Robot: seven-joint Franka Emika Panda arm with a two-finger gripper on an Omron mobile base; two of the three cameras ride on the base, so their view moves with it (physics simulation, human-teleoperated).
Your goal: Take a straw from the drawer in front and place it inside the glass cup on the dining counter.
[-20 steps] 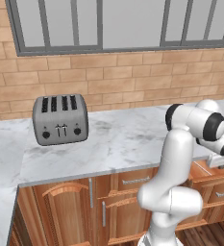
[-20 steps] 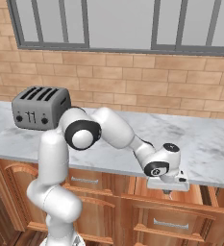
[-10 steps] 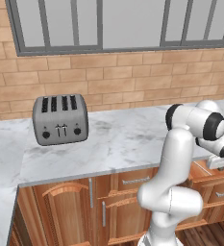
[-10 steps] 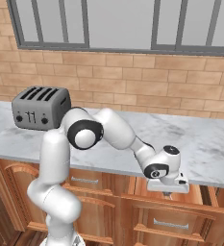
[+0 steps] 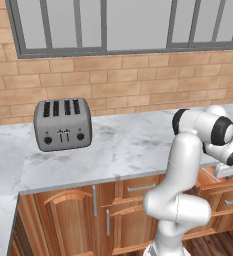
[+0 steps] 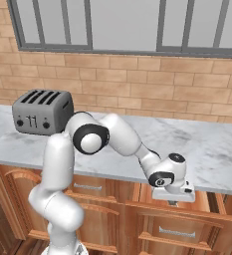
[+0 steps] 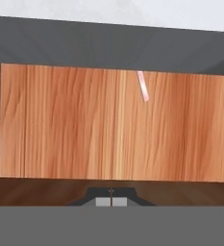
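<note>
The drawer [image 7: 84,125] stands pulled open below my hand, its bare wooden floor spread across the hand view. A thin pale pink straw [image 7: 143,85] lies on that floor near the drawer's far side, slightly right of centre. My gripper [image 7: 111,202] is shut with nothing between its fingers and hangs above the near edge of the drawer, apart from the straw. In the right base view the gripper [image 6: 173,202] points down over the drawer [image 6: 152,224], just under the worktop's front edge. The glass cup and the dining counter are out of view.
A grey four-slot toaster [image 5: 63,124] stands on the long marble worktop [image 5: 128,145] against the brick wall, left of the arm. Brown cabinet doors [image 5: 68,220] and other drawer fronts [image 6: 87,188] run beneath the worktop. A window [image 5: 123,25] is above.
My hand has sunk slightly over the open drawer. The gripper stays shut and the straw has not moved.
</note>
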